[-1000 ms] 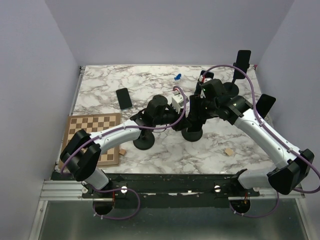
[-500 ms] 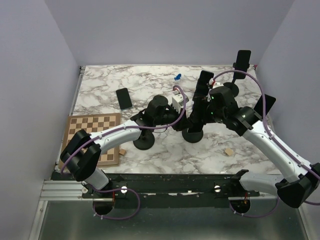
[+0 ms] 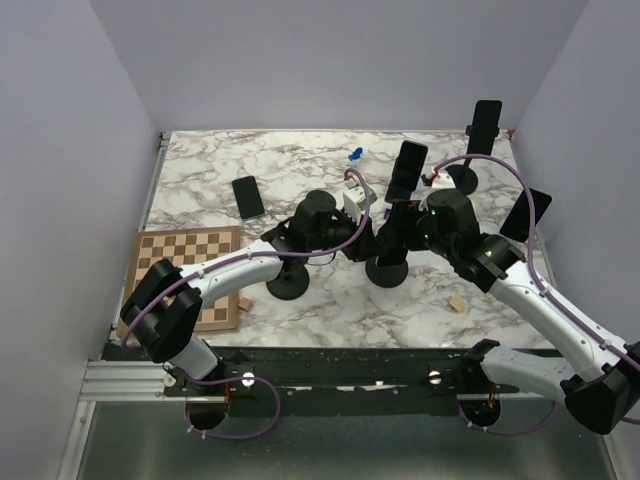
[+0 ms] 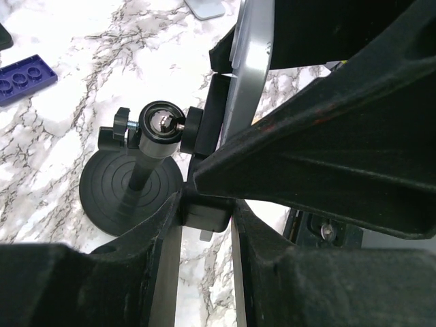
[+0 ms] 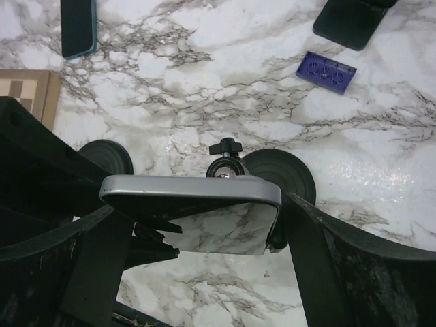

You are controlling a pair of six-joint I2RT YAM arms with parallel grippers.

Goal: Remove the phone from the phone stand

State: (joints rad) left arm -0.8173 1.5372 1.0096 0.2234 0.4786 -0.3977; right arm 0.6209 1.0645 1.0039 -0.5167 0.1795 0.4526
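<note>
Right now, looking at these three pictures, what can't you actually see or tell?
- Top view: the left gripper's hold on the black round-based phone stand is buried under both arms.
- Left wrist view: the right gripper's dark body hides most of the silver-edged phone.
- Top view: the small tan piece on the marble table is too tiny to identify.

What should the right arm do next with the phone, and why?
Probably pull the phone up and off with the right gripper: its fingers bracket both phone ends, and the left gripper clamps the phone stand just behind, seemingly holding it down.
</note>
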